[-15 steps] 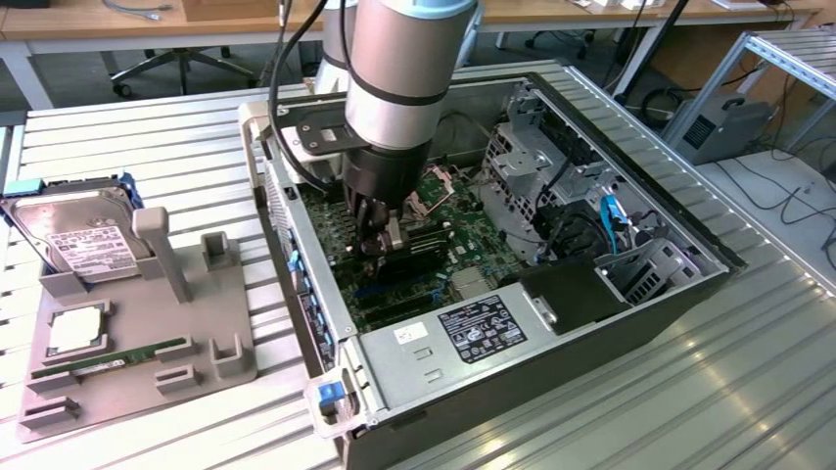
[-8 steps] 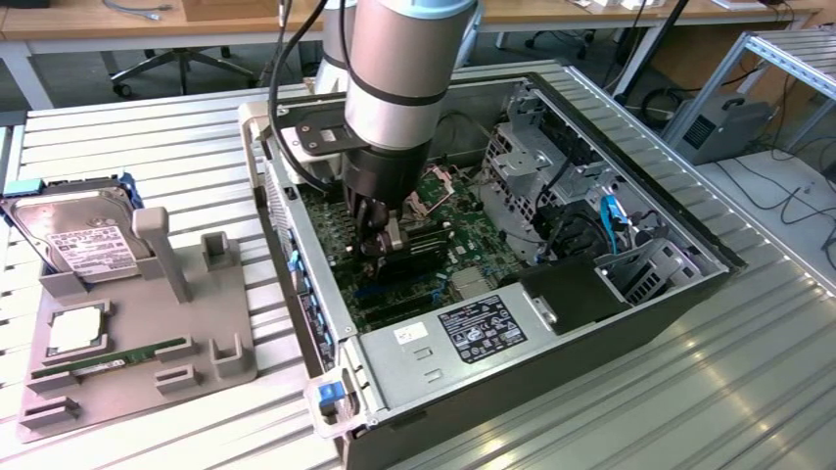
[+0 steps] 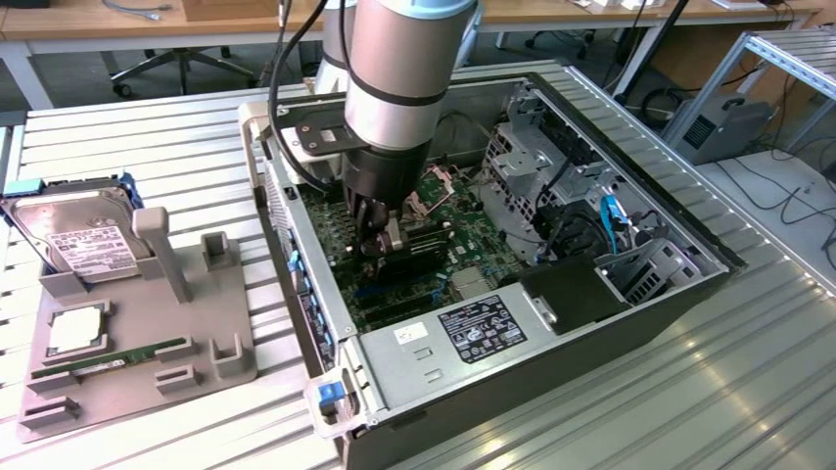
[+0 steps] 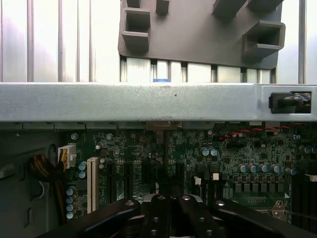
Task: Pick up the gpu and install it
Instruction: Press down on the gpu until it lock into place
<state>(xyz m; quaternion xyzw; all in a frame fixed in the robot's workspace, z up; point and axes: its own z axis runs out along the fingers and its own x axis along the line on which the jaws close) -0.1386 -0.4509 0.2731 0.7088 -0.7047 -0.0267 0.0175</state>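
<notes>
the gripper (image 3: 375,247) is clenched and reaches down inside the open pc case (image 3: 679,294), right over the green board (image 3: 451,220). the gpu (image 3: 411,247) looks like the dark card standing on the board just beside the gripper; can't tell if they touch. a grey tray (image 3: 196,323) with a hard drive (image 3: 78,240) sits near the desk's (image 3: 144,147) edge.

Ribbed metal table (image 3: 157,147), wooden desks (image 3: 117,22) and office chair (image 3: 183,64) behind.
</notes>
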